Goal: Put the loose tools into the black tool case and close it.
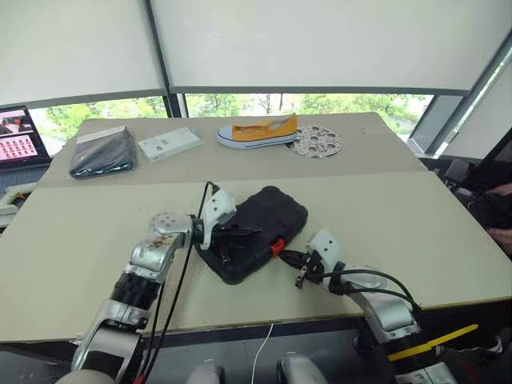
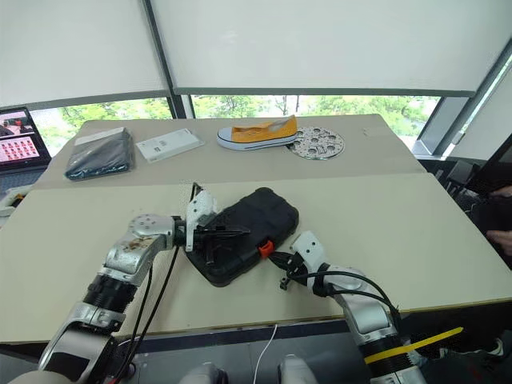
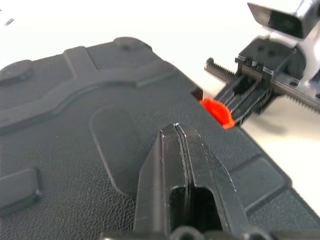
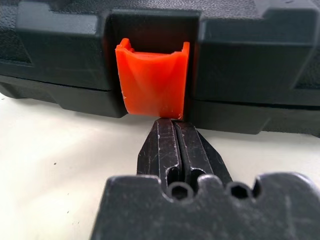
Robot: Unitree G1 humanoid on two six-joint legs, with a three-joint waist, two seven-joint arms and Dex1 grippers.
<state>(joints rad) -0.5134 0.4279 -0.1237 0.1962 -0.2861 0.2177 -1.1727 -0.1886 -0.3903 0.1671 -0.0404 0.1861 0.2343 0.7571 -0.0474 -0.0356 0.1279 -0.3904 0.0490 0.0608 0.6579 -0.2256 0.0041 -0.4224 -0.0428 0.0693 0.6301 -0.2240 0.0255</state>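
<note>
Black plastic rounded-rectangle tool case [image 1: 260, 228] lies lid-down shut near the front edge of the beige table [image 1: 416, 224], set at an angle, its orange latch [image 4: 152, 80] on the side facing the right arm. Left gripper [image 3: 176, 131] rests over the lid, fingers pressed together, clenched on nothing. Right gripper [image 4: 175, 122] sits low by the tabletop, fingers clenched together with tips touching the latch's lower edge. Far side of table: yellow canvas shoe [image 1: 260, 132], flat black pouch [image 1: 102, 152], white box [image 1: 170, 144].

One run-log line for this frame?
case: lid down | latch: fastened | left gripper: shut, over lid | right gripper: shut, tips below latch
</note>
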